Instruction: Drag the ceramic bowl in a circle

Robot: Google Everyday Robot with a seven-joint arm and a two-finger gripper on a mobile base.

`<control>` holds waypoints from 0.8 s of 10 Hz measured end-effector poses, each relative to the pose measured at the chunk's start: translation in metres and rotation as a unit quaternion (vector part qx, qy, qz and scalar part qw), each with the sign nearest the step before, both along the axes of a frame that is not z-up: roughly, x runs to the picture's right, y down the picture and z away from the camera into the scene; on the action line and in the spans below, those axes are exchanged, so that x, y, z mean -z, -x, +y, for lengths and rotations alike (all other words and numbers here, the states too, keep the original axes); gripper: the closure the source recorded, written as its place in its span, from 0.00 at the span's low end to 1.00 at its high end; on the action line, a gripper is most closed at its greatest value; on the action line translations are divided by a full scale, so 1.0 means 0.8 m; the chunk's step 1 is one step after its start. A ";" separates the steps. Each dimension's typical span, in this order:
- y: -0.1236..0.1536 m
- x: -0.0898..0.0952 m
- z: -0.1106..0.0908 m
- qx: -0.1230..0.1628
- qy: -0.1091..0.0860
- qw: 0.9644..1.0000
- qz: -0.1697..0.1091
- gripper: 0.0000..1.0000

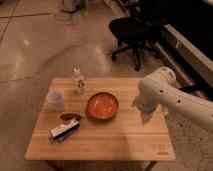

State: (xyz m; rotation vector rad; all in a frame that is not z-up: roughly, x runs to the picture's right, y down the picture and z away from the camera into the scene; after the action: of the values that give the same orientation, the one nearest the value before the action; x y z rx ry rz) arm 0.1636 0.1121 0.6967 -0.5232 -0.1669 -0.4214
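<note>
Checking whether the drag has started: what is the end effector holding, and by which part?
Nothing seen held. The end effector hangs over the table beside the ceramic bowl, not touching it.

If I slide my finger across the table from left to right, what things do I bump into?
Plastic cup → little bottle → orange bowl → the robot's claw, over the right side of the table.
</note>
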 end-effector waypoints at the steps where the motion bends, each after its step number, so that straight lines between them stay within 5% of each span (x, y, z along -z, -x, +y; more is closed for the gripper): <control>1: 0.006 -0.003 0.000 0.004 0.003 1.000 -0.003 0.35; 5: 0.092 -0.047 0.014 0.030 0.045 0.997 -0.048 0.35; 8: 0.160 -0.090 0.023 0.021 0.066 0.994 -0.084 0.35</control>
State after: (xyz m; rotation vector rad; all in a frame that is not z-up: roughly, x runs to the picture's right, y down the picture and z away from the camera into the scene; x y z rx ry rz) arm 0.0354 0.1301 0.7690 -0.6217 -0.3485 -0.4979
